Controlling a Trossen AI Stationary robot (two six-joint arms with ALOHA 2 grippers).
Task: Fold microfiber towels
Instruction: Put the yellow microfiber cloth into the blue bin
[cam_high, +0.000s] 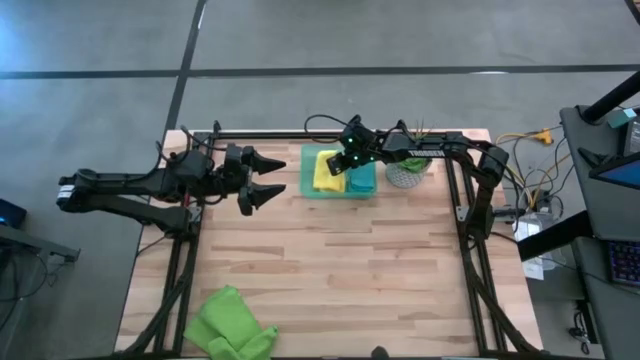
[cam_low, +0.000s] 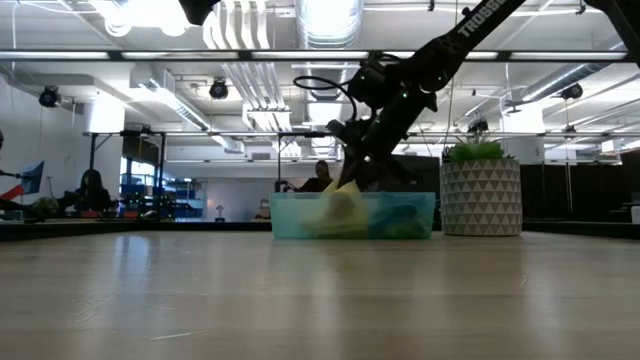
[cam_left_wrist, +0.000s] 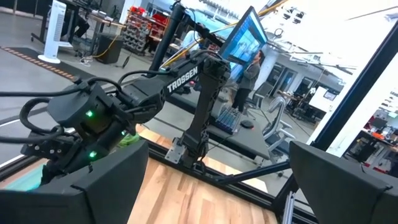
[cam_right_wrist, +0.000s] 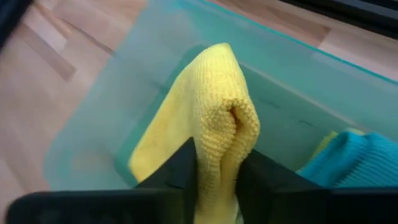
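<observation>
Right gripper (cam_right_wrist: 214, 180) is pinching a fold of the yellow towel (cam_right_wrist: 199, 118) between narrow jaws, over the green tray (cam_high: 308, 172) at table's 12 o'clock. Left gripper (cam_high: 272, 176) is hovering wide open at 10 o'clock, touching nothing.

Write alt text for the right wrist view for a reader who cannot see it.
The right gripper pinches a fold of the yellow towel between its two dark fingers, over the translucent green tray. The teal-blue towel lies in the tray beside it, with the wooden table beyond.
</observation>
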